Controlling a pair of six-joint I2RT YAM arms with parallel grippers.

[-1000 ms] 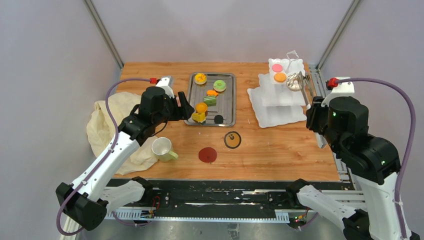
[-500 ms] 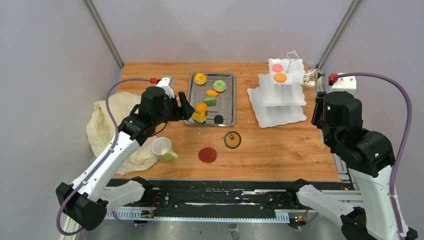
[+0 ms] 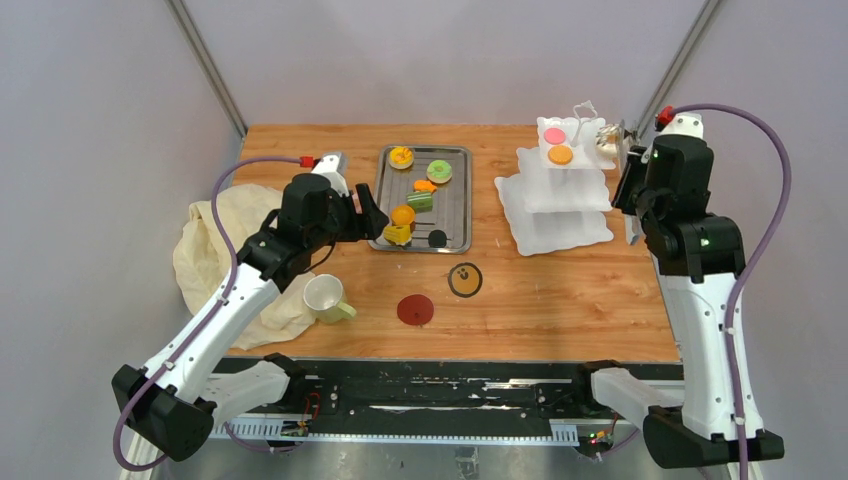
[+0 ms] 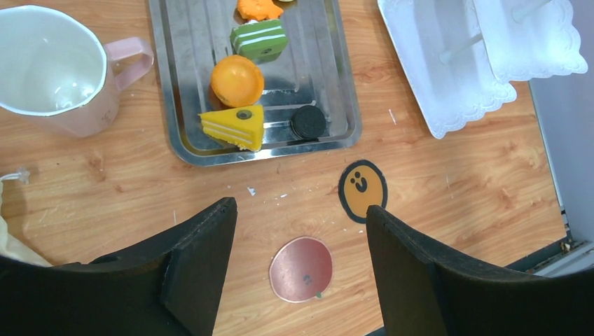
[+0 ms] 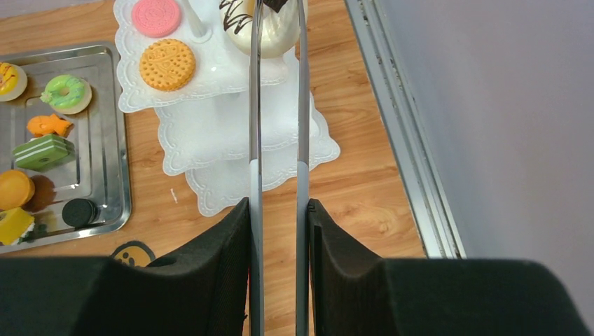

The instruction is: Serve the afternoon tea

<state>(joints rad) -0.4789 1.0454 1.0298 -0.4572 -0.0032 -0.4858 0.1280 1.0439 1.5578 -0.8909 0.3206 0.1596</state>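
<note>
My right gripper (image 5: 279, 204) is shut on the metal tongs (image 5: 256, 105). Their tips pinch a white pastry with chocolate drizzle (image 5: 277, 28) above the right side of the top tier of the white stand (image 5: 210, 133). A pink disc (image 5: 155, 15) and an orange biscuit (image 5: 167, 64) lie on that tier. My left gripper (image 4: 300, 208) hangs open and empty near the tray's front left corner, left of the red and yellow coasters (image 4: 363, 190). The pale mug (image 4: 56, 66) stands left of the tray. A green donut (image 5: 66, 93), orange tart (image 4: 237, 80) and yellow cake slice (image 4: 235, 127) lie in the tray.
The steel tray (image 3: 378, 200) sits at the table's middle back and also holds a green cake (image 4: 260, 39) and a black cookie (image 4: 309, 121). A cream cloth (image 3: 215, 250) is bunched at the left edge. A metal rail (image 5: 399, 105) runs along the right edge.
My right arm has drawn upright and swung the tongs with the pastry out to the right, then back toward the far right corner of the top tier. My left arm has stayed still.
</note>
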